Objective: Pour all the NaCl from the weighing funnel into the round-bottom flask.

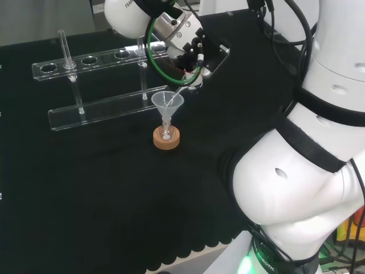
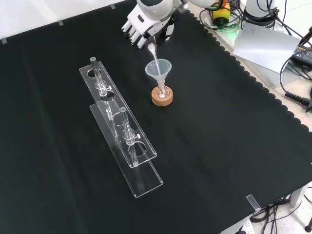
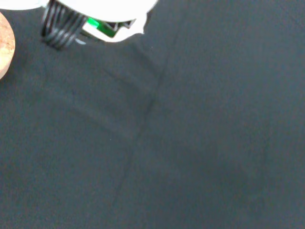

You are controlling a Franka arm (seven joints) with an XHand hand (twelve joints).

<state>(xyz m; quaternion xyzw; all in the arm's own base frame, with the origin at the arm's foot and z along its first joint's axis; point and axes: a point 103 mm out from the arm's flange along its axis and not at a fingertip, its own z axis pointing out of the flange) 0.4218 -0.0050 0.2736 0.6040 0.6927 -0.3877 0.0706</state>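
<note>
Gripping the weighing funnel (image 2: 153,52) in curled fingers, the hand (image 2: 146,22) hovers near the cloth's far edge in the front view. Its long axis tilts steeply, spout pointing down into a clear funnel (image 2: 158,69) atop the round-bottom flask (image 2: 162,91) on a cork ring (image 2: 162,97).

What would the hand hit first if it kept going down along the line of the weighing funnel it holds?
Probably the clear funnel in the flask on the cork ring; the weighing funnel in the hand already points into it.

on the black cloth (image 2: 219,146) stand one clear funnel (image 2: 159,69), one cork ring (image 2: 162,96) (a small flask sits in it, hard to make out) and one clear rack (image 2: 122,134) with no tubes in it, its holes empty. one hand (image 2: 146,22) hangs above.
</note>
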